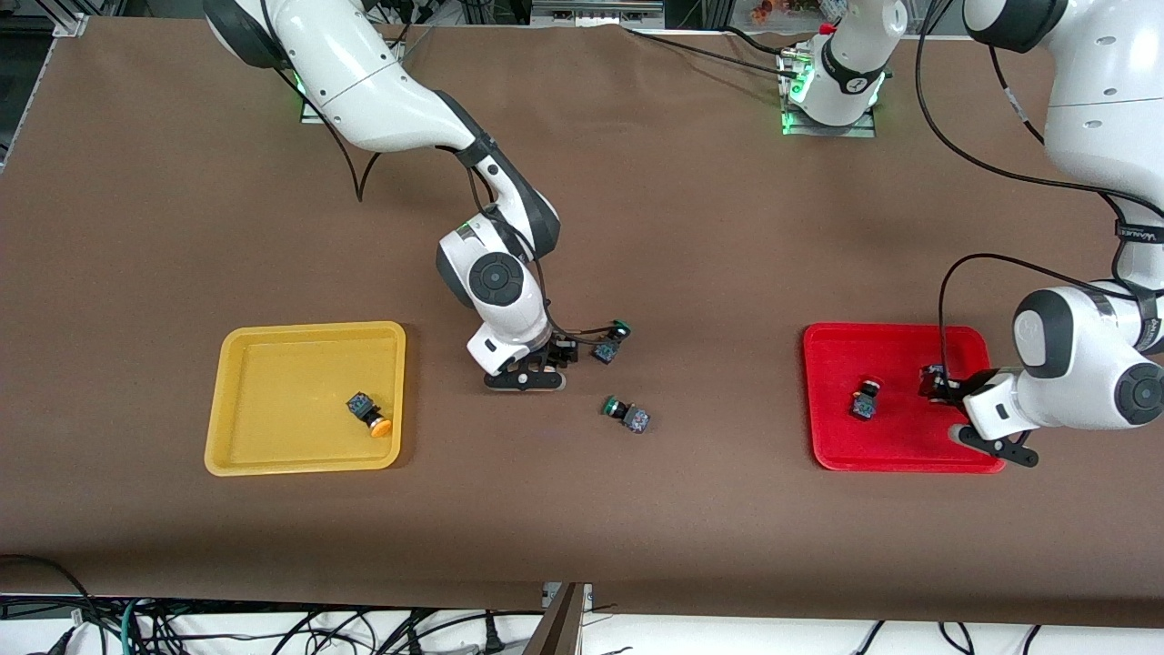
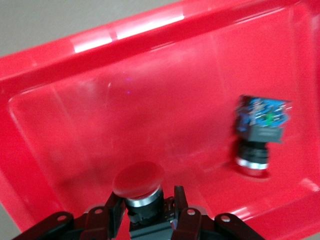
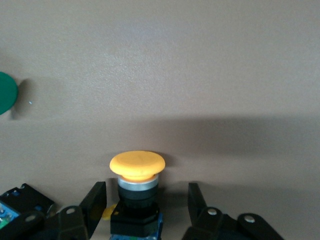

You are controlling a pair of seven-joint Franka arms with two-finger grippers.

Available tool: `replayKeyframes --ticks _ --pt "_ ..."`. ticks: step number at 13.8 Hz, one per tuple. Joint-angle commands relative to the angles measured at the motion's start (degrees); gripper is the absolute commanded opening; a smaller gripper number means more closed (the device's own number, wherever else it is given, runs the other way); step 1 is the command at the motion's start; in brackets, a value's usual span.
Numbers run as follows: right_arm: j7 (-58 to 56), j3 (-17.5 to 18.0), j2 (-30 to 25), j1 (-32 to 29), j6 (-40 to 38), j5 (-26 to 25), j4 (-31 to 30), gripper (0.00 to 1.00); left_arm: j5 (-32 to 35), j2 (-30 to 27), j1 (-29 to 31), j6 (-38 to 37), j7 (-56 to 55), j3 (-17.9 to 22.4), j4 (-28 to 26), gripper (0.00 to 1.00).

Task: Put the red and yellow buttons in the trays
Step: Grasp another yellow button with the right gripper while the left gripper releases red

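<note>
Yellow tray (image 1: 238,400) holds one button; both are light, rigid, grip the square body: left end effector (image 2: 145,212) clamped on red button (image 2: 138,181) over red tray (image 2: 75,75), right end effector (image 3: 147,202) apart around yellow button (image 3: 137,165).

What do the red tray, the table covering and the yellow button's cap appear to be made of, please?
Red tray: probably moulded plastic, glossy, with bright glare streaks along its rim. Table covering: a matte brown sheet, perhaps fabric or paper; no shine. Yellow button: smooth, satin cap, likely plastic, above a silvery ring that could be metal.
</note>
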Motion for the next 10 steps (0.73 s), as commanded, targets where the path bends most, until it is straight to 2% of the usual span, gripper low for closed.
replayKeyframes --ticks 1,2,3,4,5,7,10 --pt "5.90 -0.72 0.03 3.03 0.37 -1.66 -1.08 0.63 0.56 -0.28 0.39 2.63 0.31 -0.87 -2.70 0.26" --pt "5.65 -1.07 0.04 2.87 0.47 -2.44 -1.08 0.51 0.13 -0.27 0.47 2.54 0.13 -0.87 -2.53 0.80" --pt "3.56 -1.16 -0.05 2.52 0.38 -2.89 -1.08 0.34 0.12 -0.54 0.48 2.19 0.12 -0.95 -1.74 1.00" --pt "0.32 -1.16 -0.31 1.91 0.12 -2.89 -1.00 0.07 0.12 -0.97 0.21 1.32 -0.22 -1.22 -0.43 1.00" --pt "-1.45 -1.16 -0.83 0.59 -1.02 -2.63 -0.82 0.00 0.04 -1.41 -0.31 -1.39 -1.62 -1.57 1.50 1.00" --pt "-9.59 -0.72 -3.20 -4.40 -8.11 -2.28 -0.56 0.00 0.30 -2.03 -1.63 -8.23 -6.97 -2.97 6.50 1.00" --pt "-26.55 -1.16 -6.81 -11.26 -15.25 -2.10 -0.73 0.00 0.74 -2.73 -6.80 -16.85 -13.74 -3.06 14.06 1.00"
